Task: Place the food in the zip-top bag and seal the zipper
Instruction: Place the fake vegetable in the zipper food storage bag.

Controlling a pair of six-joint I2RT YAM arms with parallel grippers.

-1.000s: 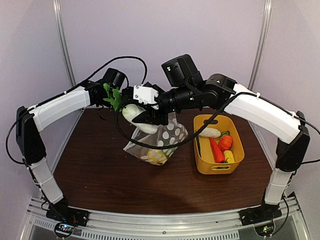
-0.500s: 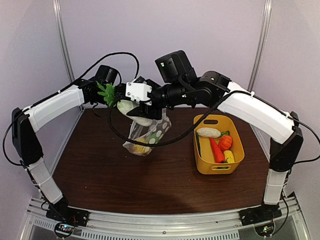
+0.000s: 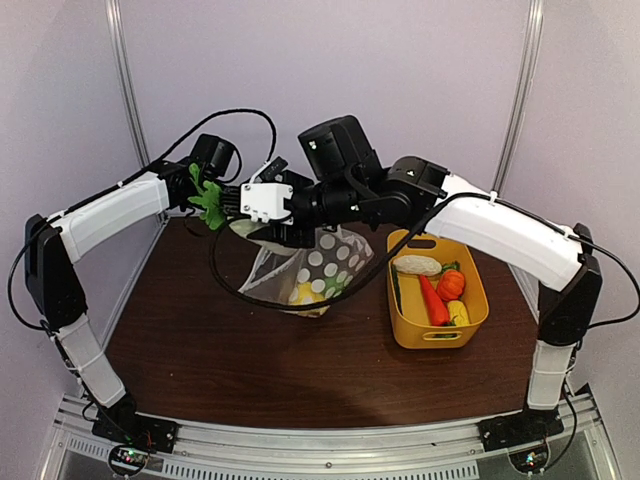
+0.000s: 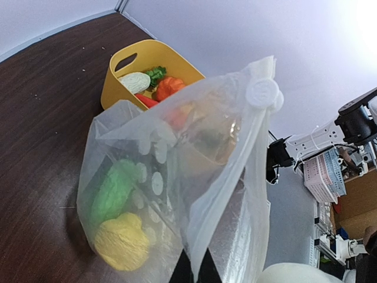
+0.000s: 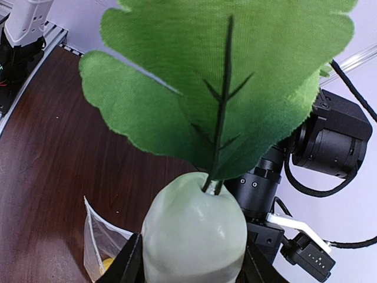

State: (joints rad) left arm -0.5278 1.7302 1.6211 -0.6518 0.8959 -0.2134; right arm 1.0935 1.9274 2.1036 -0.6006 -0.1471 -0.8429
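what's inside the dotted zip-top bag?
The clear dotted plastic bag holds a bumpy yellow toy piece at the bottom and a green toy piece above it. Folds and printed dots hide whether anything else is inside.

Zip-top bag [image 3: 318,272] hanging over table's [image 3: 200,340] centre, two food pcs [image 4: 121,242] lying in its bottom. Basket [image 3: 410,335] sitting on table to bag's R, w/ more food [image 3: 433,300] lying inside. Radish [image 5: 194,236] sitting betw. fingers of R gripper [image 5: 191,259], just L of bag's top.
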